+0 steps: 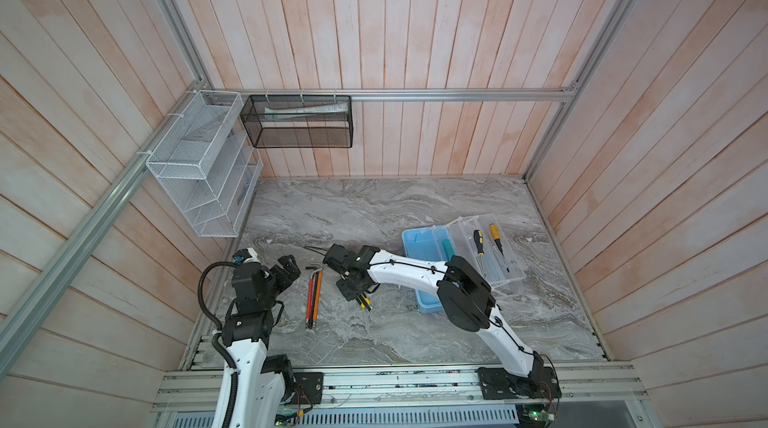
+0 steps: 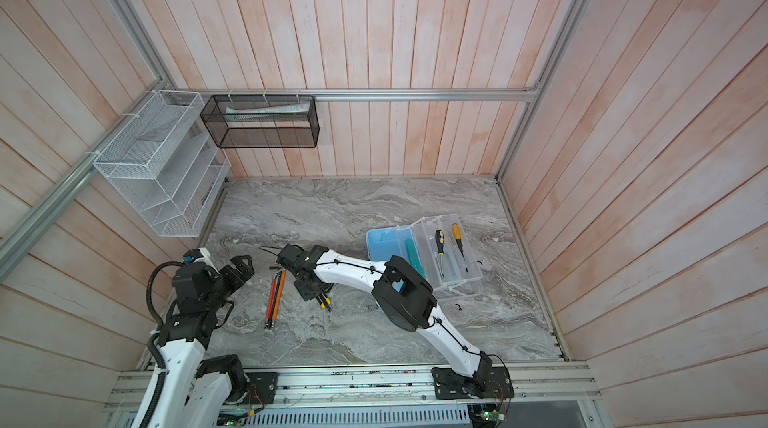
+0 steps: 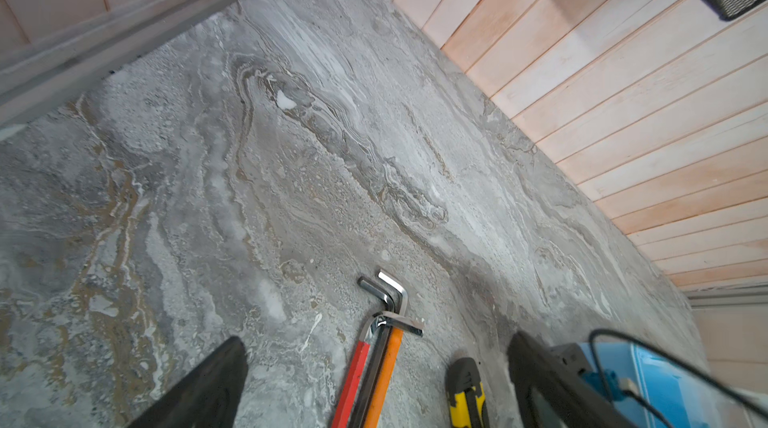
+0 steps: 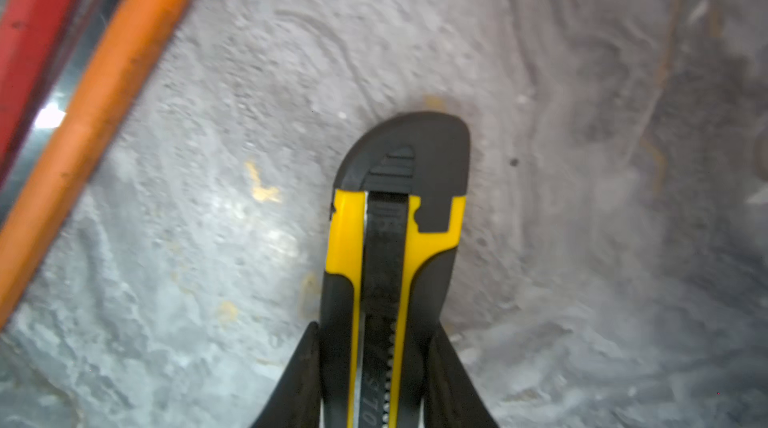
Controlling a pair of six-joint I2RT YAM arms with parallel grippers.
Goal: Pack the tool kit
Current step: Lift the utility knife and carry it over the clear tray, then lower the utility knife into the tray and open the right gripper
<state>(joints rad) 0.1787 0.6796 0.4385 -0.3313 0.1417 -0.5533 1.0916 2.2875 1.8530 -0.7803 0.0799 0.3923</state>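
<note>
Slip is my main worry. Right jaws clamp the utility knife (image 4: 390,238) across its narrow flanks, fingers (image 4: 301,380) flush on both sides, w/ a long stretch of body and the black end cap poking out past the tips. Given that overhang, I reckon the knife could pivot btw the pads on lift and droop or drop. Grip also sits along the toothed slider track, so if a pad drags the slider, the blade may creep out. Blade end is hidden, so no telling.

Second risk: hex keys (image 1: 313,297) lie just beside the knife, at its 9 o'clock in a top view. A sloppy lift could nudge them.

Third: blue box (image 1: 419,243) is at the knife's 3 o'clock, clear tray (image 1: 494,255) overlapping its far side w/ two screwdrivers (image 1: 478,245) in it. Right elbow (image 1: 465,297) hangs over the box, so the approach looks cramped and the knife might clip the rim.

Knife is approx 8 o'clock from desk (image 1: 374,205) centre, lying on the surface or barely off it; can't tell which. Left jaws are spread wide and empty, at 10 o'clock from the hex keys, touching nothing.
</note>
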